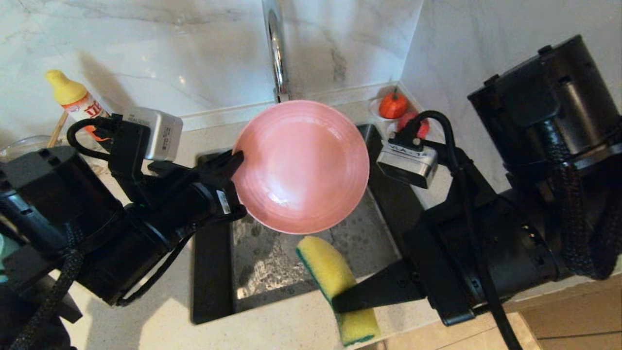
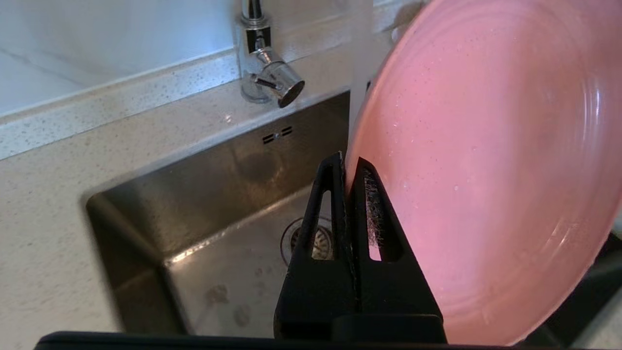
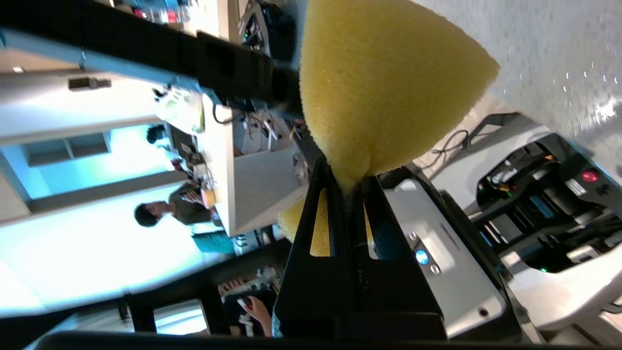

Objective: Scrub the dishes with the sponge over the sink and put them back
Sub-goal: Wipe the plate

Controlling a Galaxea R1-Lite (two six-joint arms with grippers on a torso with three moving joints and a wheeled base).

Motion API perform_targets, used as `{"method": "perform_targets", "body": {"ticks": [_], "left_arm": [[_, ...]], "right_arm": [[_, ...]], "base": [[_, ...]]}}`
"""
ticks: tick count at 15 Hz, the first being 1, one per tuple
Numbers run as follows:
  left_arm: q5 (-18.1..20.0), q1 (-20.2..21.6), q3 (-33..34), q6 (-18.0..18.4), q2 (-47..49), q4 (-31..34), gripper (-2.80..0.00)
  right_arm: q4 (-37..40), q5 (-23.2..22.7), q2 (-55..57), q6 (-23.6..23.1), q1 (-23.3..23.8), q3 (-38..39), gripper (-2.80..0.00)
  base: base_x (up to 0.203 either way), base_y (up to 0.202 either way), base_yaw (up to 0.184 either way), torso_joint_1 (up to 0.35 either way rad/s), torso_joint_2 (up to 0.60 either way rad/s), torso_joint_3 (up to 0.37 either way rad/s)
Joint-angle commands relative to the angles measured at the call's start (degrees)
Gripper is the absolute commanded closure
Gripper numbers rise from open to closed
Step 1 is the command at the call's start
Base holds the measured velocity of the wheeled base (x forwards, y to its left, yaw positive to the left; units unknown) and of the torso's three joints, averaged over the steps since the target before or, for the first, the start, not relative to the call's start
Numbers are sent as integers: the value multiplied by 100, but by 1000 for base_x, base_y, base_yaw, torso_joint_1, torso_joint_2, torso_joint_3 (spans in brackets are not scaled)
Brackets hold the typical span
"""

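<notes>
My left gripper (image 2: 347, 165) pinches the rim of the shallow round pink plate (image 1: 301, 165), tilted above the square stainless-steel sink (image 2: 204, 204). My right gripper (image 3: 347, 187) squeezes the rectangular yellow foam sponge (image 1: 335, 282) just below the plate.

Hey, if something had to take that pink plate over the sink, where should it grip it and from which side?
Probably the thin rim. The pink plate is tilted above the sink, so its edge is exposed nearly all round. The left end effector already pinches the rim from the robot's left; the right one holds the sponge.
</notes>
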State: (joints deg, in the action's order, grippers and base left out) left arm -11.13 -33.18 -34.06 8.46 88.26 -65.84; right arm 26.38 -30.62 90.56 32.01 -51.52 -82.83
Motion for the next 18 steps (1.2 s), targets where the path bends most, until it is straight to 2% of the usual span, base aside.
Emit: {"method": "perform_targets", "body": {"ticks": [1,3,8,11,14,18], "left_arm": [[-35,-32,-2,-2,148,-97,0],[-220,-79,68,-56,163,-269,0],[-249,-211,637,-94,130,-1093,0],[-258,-285,819,-73,95,-1297,0],[-258,-285,840,-81,67,-1334,0],[-253,-285,1051,-73,-37,-1440,0]], "right_arm": [[28,-12,334,120,-7,-219,0],[204,47,529,351,3,-674,0],[902,113,1127,663,-29,-1629,0],[1096,140,1485,1027,-41,-2184,0],[1395,220,1831,1198,-43,-2714,0],[1414,434,1966,1387,-51,-2791,0]], "base": [[0,0,0,0,0,0],[0,0,0,0,0,0],[0,0,0,0,0,0],[0,0,0,0,0,0],[0,0,0,0,0,0],[0,0,0,0,0,0]]}}
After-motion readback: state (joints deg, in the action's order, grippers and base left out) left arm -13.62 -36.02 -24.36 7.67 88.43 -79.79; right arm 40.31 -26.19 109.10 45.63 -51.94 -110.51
